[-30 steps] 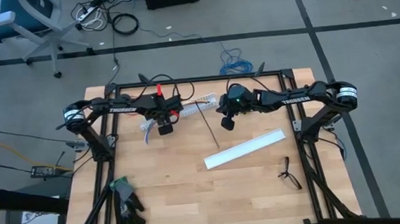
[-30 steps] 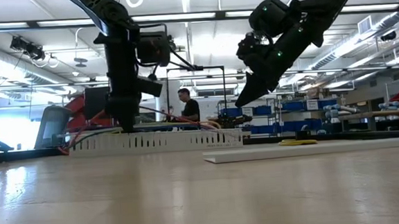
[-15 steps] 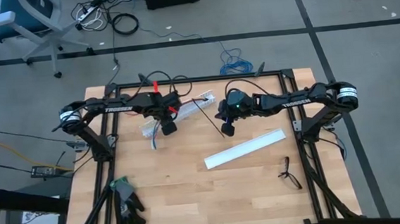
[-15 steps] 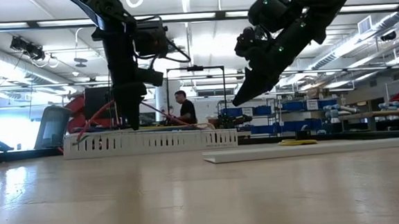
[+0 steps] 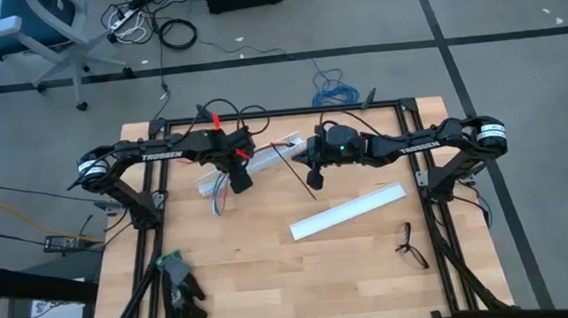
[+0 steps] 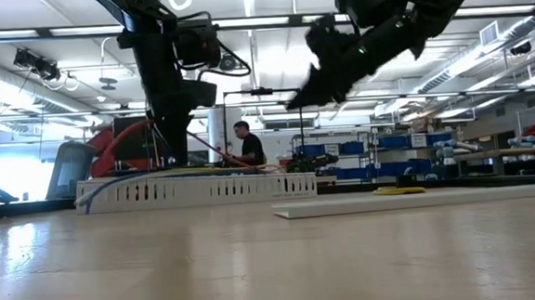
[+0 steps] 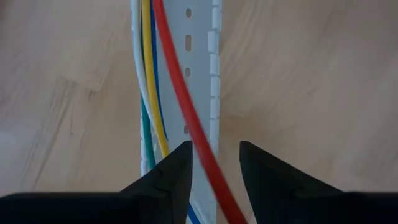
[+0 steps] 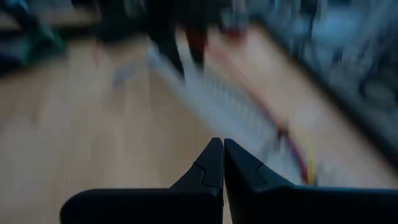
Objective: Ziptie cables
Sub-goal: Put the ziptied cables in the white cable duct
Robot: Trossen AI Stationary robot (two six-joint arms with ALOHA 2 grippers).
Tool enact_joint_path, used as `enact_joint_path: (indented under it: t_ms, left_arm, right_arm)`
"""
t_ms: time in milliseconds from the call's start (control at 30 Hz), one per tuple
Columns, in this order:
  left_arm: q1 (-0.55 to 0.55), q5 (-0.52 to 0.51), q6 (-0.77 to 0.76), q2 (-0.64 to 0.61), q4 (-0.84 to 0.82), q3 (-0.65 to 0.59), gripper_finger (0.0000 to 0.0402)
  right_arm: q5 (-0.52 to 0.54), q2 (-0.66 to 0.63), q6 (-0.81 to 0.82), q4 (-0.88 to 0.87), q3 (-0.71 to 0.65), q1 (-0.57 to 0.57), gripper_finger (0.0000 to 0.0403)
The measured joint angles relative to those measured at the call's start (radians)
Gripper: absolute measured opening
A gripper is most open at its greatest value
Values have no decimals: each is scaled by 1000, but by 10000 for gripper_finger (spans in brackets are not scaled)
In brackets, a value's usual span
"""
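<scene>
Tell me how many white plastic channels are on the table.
2. One slotted channel lies at the table's far middle, under the left gripper, with the cables in it. The other white strip lies apart toward the right side.

Claw (image 7: pixel 214 163) straddles red cable (image 7: pixel 186 106)

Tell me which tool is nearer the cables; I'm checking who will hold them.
Left. The left tool hangs right over the cables in the white channel, its fingers astride the red wire. The right tool is off to their right, raised above the table.
</scene>
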Motion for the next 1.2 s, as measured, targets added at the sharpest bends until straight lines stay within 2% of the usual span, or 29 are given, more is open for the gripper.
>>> enact_joint_path:
  t_ms: [100,267,400,500,667,833,1033,1200]
  left_arm:
    - [0,4,1,0,12,0,143]
    - [9,20,3,0,55,0,143]
    - [31,106,4,0,98,0,143]
    - [54,131,10,0,112,0,143]
    - [100,130,32,0,116,0,143]
    - [136,131,68,0,113,0,143]
    - [173,131,76,-11,83,0,143]
    - [199,127,54,-80,49,-1,143]
  right_arm:
    - [-6,39,-13,146,0,-11,2]
    - [-28,129,27,210,18,-79,1]
    - [-120,247,29,271,84,-121,1]
    - [-196,354,28,294,182,-142,0]
    - [-288,515,29,253,352,-170,0]
    - [-327,615,27,93,479,-186,0]
    - [-319,603,-34,-28,494,-188,0]
    - [-323,558,-92,-106,496,-188,0]
